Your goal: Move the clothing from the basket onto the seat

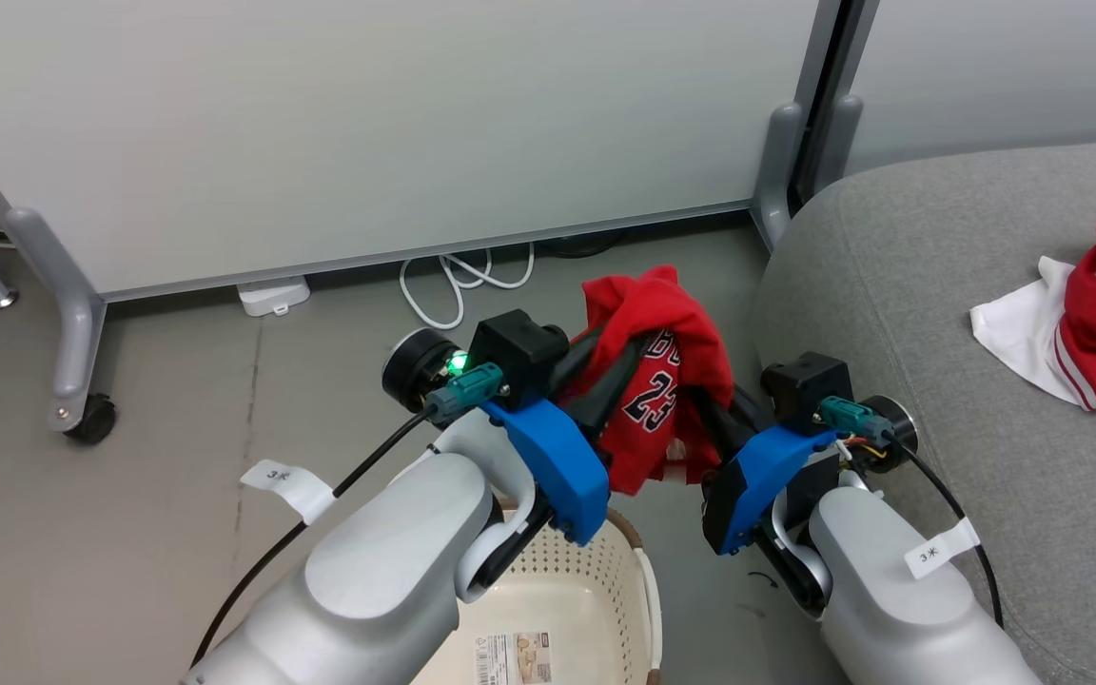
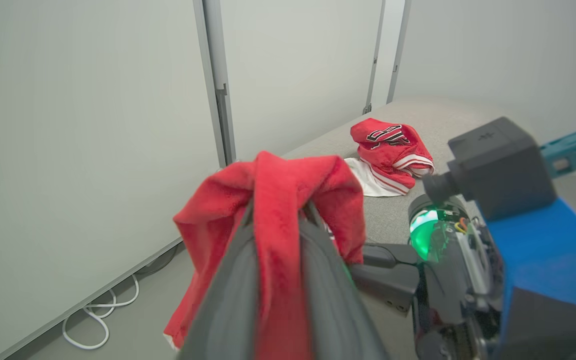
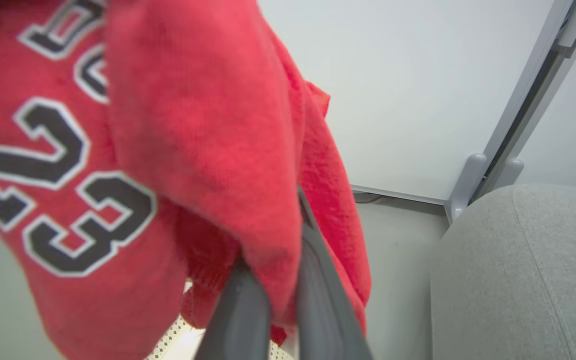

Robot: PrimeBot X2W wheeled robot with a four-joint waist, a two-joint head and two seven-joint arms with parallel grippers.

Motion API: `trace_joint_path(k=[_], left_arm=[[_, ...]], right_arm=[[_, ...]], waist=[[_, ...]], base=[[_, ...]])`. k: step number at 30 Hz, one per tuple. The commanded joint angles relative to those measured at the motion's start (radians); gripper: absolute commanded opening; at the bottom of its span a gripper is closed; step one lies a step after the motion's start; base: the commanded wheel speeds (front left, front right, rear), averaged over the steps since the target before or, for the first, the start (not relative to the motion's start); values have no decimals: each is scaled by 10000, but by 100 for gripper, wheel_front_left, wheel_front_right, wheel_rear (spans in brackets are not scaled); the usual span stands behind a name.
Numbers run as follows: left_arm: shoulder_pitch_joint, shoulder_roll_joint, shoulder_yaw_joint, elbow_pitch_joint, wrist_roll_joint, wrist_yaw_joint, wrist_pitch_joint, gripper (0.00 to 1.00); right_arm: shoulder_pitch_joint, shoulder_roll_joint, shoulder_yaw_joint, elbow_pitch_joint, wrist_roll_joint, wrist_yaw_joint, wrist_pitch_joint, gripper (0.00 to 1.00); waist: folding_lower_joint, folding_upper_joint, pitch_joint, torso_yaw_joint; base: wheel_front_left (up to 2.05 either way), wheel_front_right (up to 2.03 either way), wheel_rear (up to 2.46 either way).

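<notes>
A red jersey (image 1: 655,381) with the number 23 hangs in the air above the far end of the cream basket (image 1: 562,609), held from both sides. My left gripper (image 1: 619,357) is starting to open on its left part, with red cloth between the fingers (image 2: 228,300). My right gripper (image 1: 705,404) is shut on its right part, and the cloth drapes over those fingers (image 3: 240,310). The same jersey (image 3: 93,165) hangs large in the right wrist view. Another red garment with white lining (image 1: 1095,319) lies on the grey seat (image 1: 938,314) at the right, also seen as a heap (image 2: 390,152).
A white partition wall on grey wheeled feet (image 1: 72,352) stands behind, with a white cable (image 1: 458,281) and power adapter (image 1: 272,295) on the floor below it. The basket's inside shows a paper label (image 1: 510,656). Grey floor lies to the left.
</notes>
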Motion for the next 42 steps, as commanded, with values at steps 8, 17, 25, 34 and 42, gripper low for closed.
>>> trace_joint_path(k=[8, 17, 25, 34, 42], left_arm=[[304, 140, -14, 139, -234, 52, -35, 100], [1015, 544, 72, -35, -365, 86, -573, 100], [2286, 1104, 583, -510, -286, 184, -1178, 100], [4467, 1380, 2850, -2267, 1151, 318, -1232, 100], [6033, 918, 4851, -3045, 2551, 141, -1233, 100]], right_arm=[[-177, -11, -1, 159, 64, 5, -144, 0], [-126, -12, -113, 159, 89, 5, -204, 0], [97, -11, -493, 67, -115, 5, -226, 0], [368, -12, -1065, -237, -326, 5, -232, 0], [559, -12, -1478, -526, -549, 5, -236, 0]], waist=[[-1, 0, -136, -1], [-1, 0, -341, -39], [-1, 0, -469, -29], [-1, 0, -509, -118], [-1, 0, -434, -338]], base=[[0, 0, 0], [0, 0, 0], [0, 0, 0], [0, 0, 0], [0, 0, 0]])
